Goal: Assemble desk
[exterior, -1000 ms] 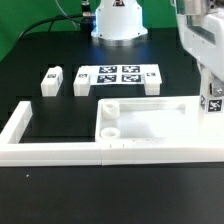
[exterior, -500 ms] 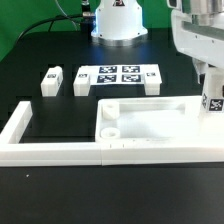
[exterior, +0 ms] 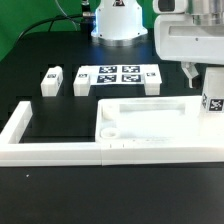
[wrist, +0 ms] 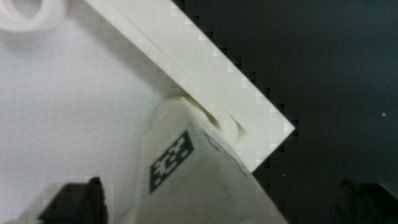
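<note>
The desk top (exterior: 155, 128) (wrist: 71, 120) lies flat on the table (exterior: 100, 195), rim up, against the front run of the border wall (exterior: 50, 152) on the exterior view's right. One tagged leg (exterior: 213, 101) (wrist: 173, 160) stands at its near corner on that side; I cannot tell whether it is seated. The gripper (exterior: 204, 76) (wrist: 217, 205) hangs above this leg, fingertips (wrist: 73, 200) spread wide, clamping nothing. Three loose legs (exterior: 51, 78) stand near the marker board (exterior: 118, 75).
</note>
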